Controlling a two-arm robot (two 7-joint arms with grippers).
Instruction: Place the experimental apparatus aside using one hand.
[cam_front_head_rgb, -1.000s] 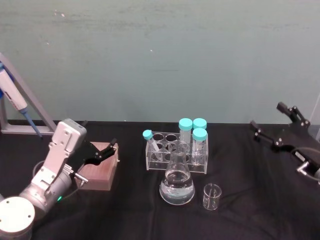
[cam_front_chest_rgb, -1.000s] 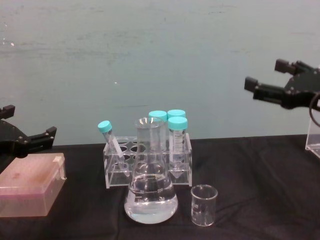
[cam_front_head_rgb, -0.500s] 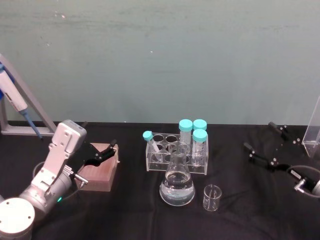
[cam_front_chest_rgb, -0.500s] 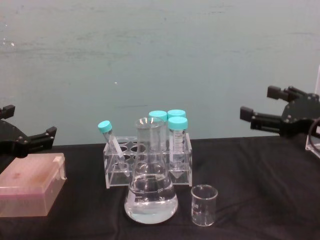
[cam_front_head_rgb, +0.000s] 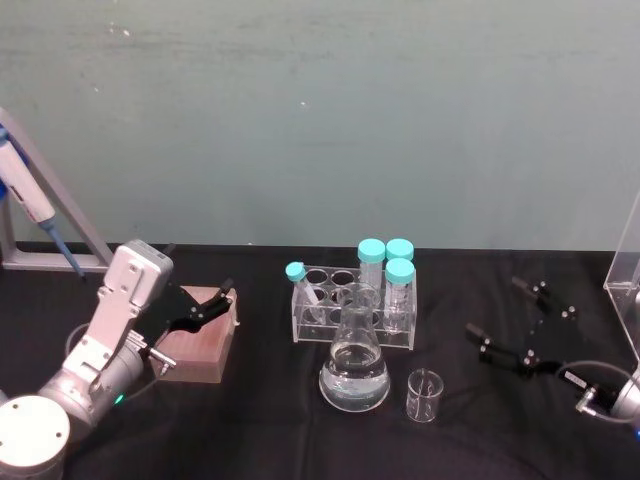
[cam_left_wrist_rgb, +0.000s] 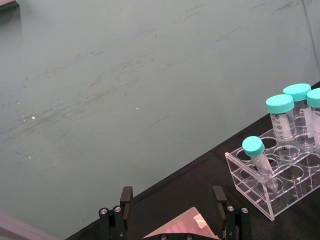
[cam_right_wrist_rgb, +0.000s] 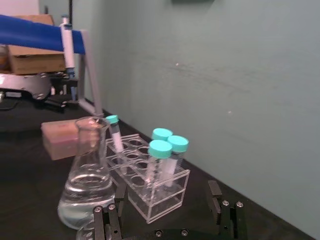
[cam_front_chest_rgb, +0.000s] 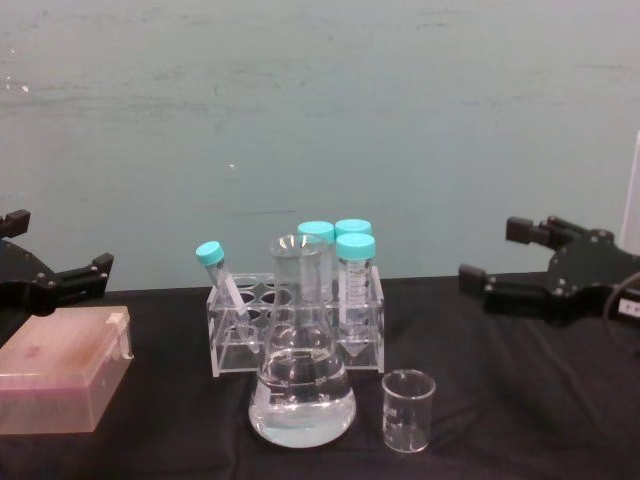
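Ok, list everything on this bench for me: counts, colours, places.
conical flask: one, clear, holding clear liquid, centre front
beaker: one, clear, right of the flask
tube rack: one, clear acrylic, behind the flask
tubes: four, teal caps, three upright at the rack's right end, one leaning at its left
box: one, pink, left
pipette: one, blue and white, on a grey stand, far left
clear case: one, right edge
tablecloth: one, black
left gripper: black, open, by the box
right gripper: black, open, right of the beaker

flask (cam_front_head_rgb: 354, 372): clear glossy glass | rack (cam_front_head_rgb: 312, 322): clear acrylic | cloth (cam_front_head_rgb: 250, 425): matt black
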